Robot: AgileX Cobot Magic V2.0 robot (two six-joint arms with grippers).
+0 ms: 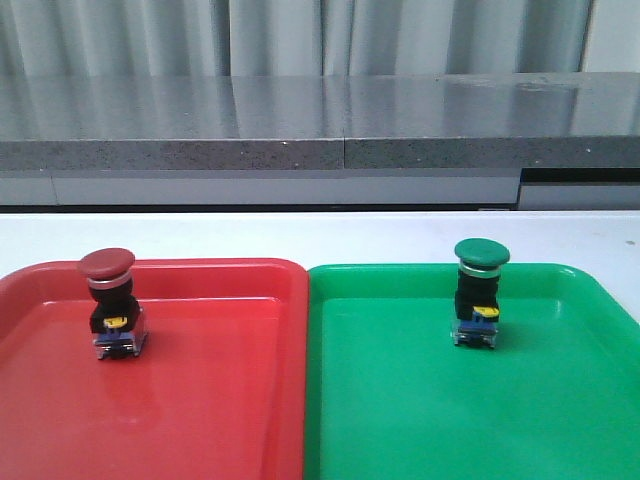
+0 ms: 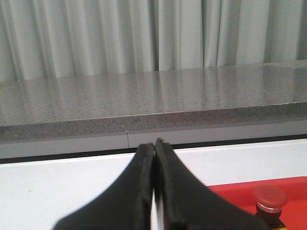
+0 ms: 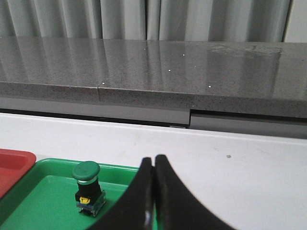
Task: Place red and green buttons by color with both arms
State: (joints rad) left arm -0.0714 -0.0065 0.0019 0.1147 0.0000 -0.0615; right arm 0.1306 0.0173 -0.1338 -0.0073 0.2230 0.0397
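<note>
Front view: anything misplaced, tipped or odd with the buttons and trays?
Nothing stands out. The red button stands upright in the red tray, and the green button stands upright in the green tray. Left gripper and right gripper are shut and empty, clear of both.

Red tray [image 1: 200, 400]: plastic by appearance, smooth, glossy, with soft reflections across the floor. Green tray [image 1: 450, 400]: same plastic look, smooth, semi-gloss sheen. Red button [image 1: 108, 264]: cap smooth with a dull satin finish; bright metallic ring beneath; black body matt. Green button [image 1: 481, 251]: cap smooth, low sheen; silver metallic ring; black body matt. Table [image 1: 320, 235]: white, matt, smooth. Counter [image 1: 320, 110]: grey speckled stone look, polished top reflecting the curtain [image 1: 300, 35], which is pale pleated cloth. Left gripper [image 2: 154, 191] and right gripper [image 3: 153, 196]: fingers matt black, faintly textured at the edges.
</note>
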